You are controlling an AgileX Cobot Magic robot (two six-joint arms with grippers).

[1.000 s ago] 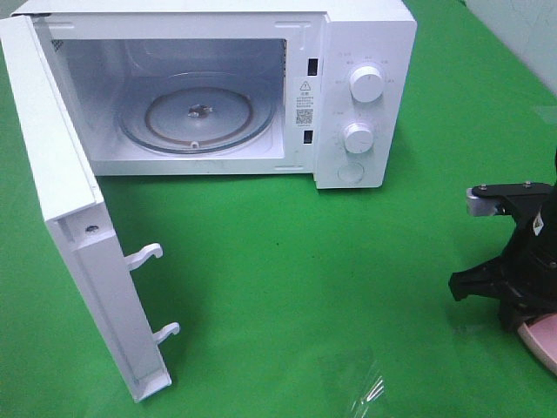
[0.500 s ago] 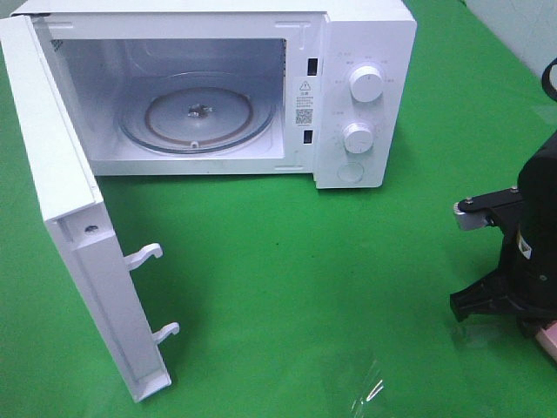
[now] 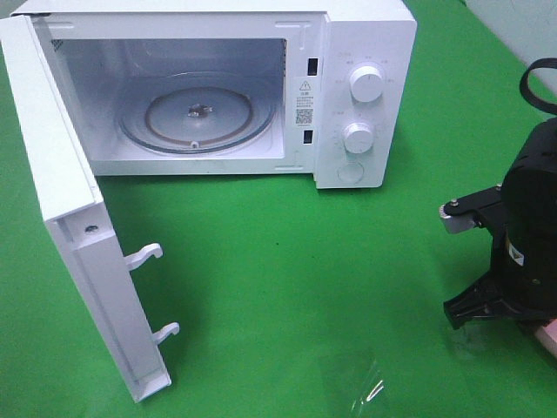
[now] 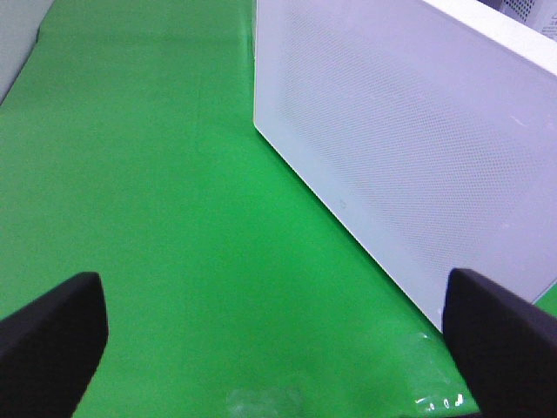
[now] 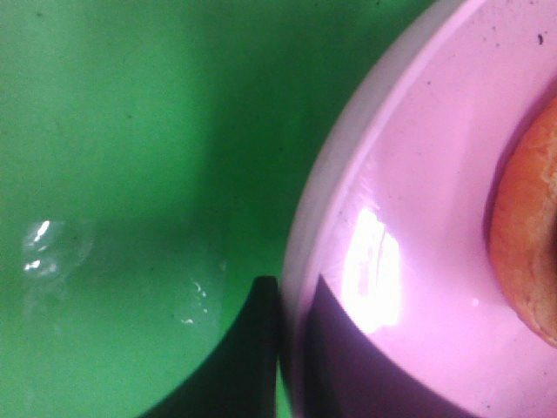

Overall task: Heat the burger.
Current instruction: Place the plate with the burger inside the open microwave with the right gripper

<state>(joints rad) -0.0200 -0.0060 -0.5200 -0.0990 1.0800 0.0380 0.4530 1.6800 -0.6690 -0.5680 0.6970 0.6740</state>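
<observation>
Right hand [image 5: 294,292] clenched on rim of pink plate [image 5: 409,174], one finger outside rim, one inside. Burger [image 5: 526,252] sits on plate, close to hand, on right side of green tabletop [image 3: 287,261]. Wide stretch of green between plate and microwave [image 3: 365,52]. Door [image 3: 78,252] swung wide open, glass tray [image 3: 198,111] inside. Left hand [image 4: 278,348] released, fingers far apart, near door's outer face.

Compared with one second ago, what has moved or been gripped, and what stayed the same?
The black right arm swung further into the high view, leftward, now hiding most of the round pink plate; the right gripper is shut on that plate's rim. The white microwave and its open door stayed as they were.
</observation>
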